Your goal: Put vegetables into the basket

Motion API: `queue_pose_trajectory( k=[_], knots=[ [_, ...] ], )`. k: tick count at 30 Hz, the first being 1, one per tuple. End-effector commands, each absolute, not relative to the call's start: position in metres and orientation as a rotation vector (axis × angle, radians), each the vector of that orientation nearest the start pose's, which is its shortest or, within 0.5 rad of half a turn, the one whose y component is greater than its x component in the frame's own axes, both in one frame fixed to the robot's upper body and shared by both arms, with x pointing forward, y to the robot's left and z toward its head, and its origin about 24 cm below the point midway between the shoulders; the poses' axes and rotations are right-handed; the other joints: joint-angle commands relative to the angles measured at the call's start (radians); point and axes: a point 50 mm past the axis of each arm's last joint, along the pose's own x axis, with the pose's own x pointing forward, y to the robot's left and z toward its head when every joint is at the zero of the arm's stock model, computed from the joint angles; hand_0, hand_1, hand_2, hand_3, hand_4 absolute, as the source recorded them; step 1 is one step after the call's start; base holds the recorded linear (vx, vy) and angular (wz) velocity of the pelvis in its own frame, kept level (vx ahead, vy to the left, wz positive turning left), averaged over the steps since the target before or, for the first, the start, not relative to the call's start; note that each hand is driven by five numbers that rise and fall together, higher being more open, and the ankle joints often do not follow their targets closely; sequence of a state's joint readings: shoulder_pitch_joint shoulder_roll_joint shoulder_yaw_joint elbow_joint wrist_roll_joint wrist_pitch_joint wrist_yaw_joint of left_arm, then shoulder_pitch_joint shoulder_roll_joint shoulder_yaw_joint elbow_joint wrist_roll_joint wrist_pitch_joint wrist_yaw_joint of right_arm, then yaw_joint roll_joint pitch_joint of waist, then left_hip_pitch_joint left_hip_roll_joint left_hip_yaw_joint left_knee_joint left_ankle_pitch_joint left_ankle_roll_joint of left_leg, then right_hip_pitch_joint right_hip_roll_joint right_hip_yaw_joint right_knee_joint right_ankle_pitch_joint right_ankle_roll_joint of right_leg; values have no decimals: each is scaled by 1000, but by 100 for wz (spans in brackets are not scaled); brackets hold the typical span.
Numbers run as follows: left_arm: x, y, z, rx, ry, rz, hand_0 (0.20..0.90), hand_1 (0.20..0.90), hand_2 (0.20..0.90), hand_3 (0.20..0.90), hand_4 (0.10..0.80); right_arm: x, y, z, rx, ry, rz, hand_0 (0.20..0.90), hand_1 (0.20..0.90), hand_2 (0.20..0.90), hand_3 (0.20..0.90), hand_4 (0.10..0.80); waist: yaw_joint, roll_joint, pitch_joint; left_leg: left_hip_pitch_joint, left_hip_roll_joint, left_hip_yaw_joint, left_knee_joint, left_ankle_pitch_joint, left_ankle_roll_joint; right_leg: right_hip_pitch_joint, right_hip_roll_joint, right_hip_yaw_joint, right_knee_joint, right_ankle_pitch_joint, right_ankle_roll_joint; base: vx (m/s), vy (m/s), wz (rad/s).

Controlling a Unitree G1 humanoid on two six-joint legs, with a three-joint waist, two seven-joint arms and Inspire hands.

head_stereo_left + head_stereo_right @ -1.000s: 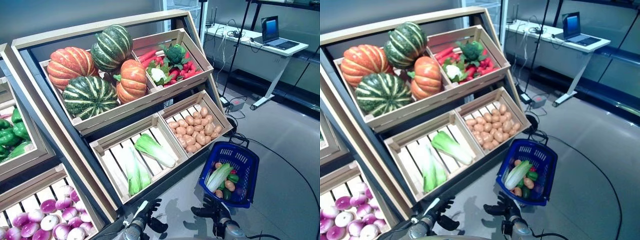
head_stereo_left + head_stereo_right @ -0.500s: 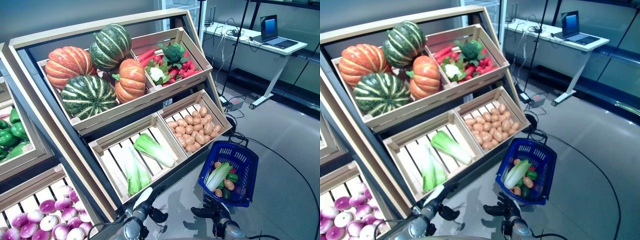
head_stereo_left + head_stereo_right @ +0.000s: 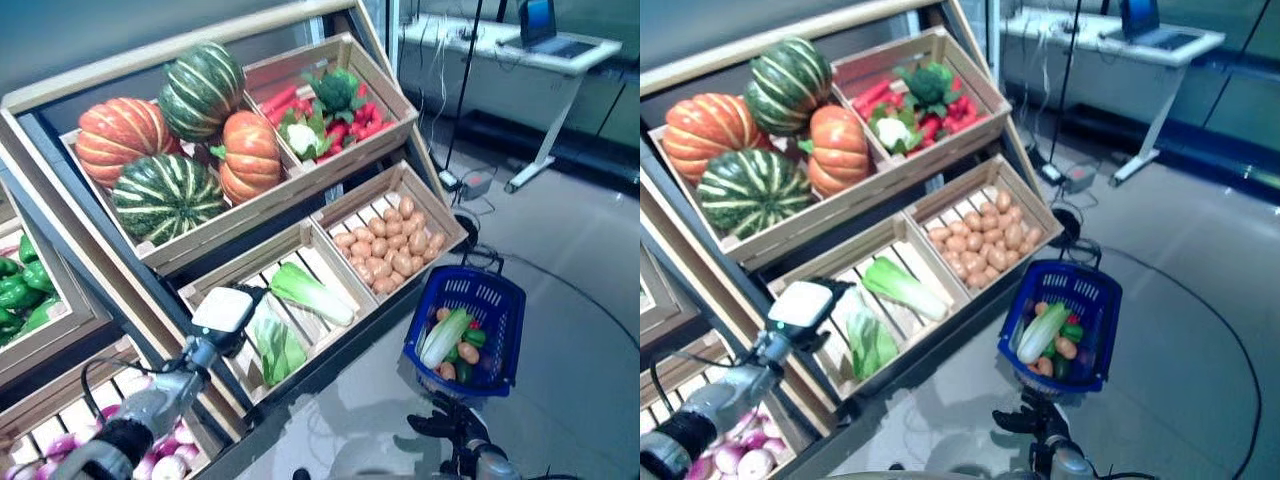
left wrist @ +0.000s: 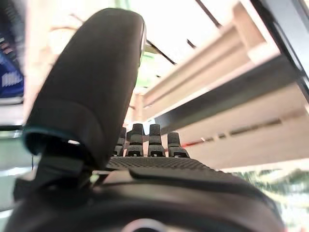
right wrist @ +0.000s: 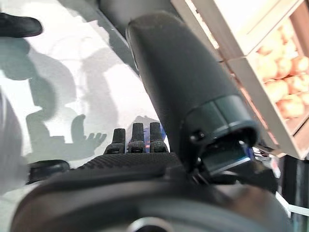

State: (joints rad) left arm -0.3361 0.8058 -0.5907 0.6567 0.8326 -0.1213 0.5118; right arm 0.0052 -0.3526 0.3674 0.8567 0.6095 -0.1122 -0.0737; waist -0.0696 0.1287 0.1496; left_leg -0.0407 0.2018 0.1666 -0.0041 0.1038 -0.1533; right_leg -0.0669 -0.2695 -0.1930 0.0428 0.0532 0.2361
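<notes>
Left eye view takes in a slanted wooden produce stand (image 3: 150, 262) on a shiny grey floor (image 3: 580, 260), with a white desk (image 3: 505, 45) and a laptop (image 3: 540, 18) at the back of the room around 1 o'clock. The top crates hold pumpkins (image 3: 180, 140) and, beside them, a mix of red and green vegetables (image 3: 330, 110). Below sit a crate of potatoes (image 3: 395, 250) and a crate of leafy cabbages (image 3: 290, 315); purple onions (image 3: 165, 460) and green peppers (image 3: 20, 290) fill the crates at 9 o'clock.

The left hand (image 3: 228, 312) is raised on its arm to the near left corner of the cabbage crate, its back turned to the camera. In its wrist view the fingers (image 4: 149, 142) stretch straight, the thumb stands clear, and nothing lies between them. The right hand (image 3: 455, 420) hangs low at 5 o'clock, fingers spread and empty.

The blue basket (image 3: 465, 300) stands on the floor at 3 o'clock, just beyond the right hand, already holding a cabbage, potatoes and peppers. The cabbages in the crate lie just beside the left hand, toward 3 o'clock.
</notes>
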Motion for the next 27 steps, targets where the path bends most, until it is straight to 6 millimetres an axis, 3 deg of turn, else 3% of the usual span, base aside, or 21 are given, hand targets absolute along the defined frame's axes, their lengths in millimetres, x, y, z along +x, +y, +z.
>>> queue_pose_trajectory(
  k=[1,9,17,20,27],
  knots=[
    [319,303,112,1942,-331,160,900,900,900,900,800,220,-211,-80,148,559,-49,900,900,900,900,800,-39,-63,97,-125,3,49,315,-186,23,-134,-28,28,325,-175,-82,-239,119,3],
    [340,317,167,2024,-347,307,900,900,900,900,800,238,-232,-60,108,491,-63,900,900,900,900,800,-66,-77,186,-373,66,61,642,-328,35,-391,-91,89,682,-304,-105,-171,73,10],
    [347,324,200,2097,-393,394,900,900,900,900,800,243,-248,-52,90,469,-84,900,900,900,900,800,-76,-83,220,-541,101,13,846,-401,21,-563,-126,132,867,-354,-109,-36,44,4],
    [347,330,213,2154,-359,414,900,900,900,900,800,246,-248,-47,103,452,-79,900,900,900,900,800,-78,-94,233,-596,114,-13,924,-447,6,-612,-134,141,934,-393,-95,-5,7,3],
    [345,338,233,2229,-339,463,900,900,900,900,800,254,-238,-35,151,412,-64,900,900,900,900,800,-74,-120,241,-674,131,-39,1003,-471,-3,-680,-140,135,994,-401,-79,-26,-8,3]
  ],
)
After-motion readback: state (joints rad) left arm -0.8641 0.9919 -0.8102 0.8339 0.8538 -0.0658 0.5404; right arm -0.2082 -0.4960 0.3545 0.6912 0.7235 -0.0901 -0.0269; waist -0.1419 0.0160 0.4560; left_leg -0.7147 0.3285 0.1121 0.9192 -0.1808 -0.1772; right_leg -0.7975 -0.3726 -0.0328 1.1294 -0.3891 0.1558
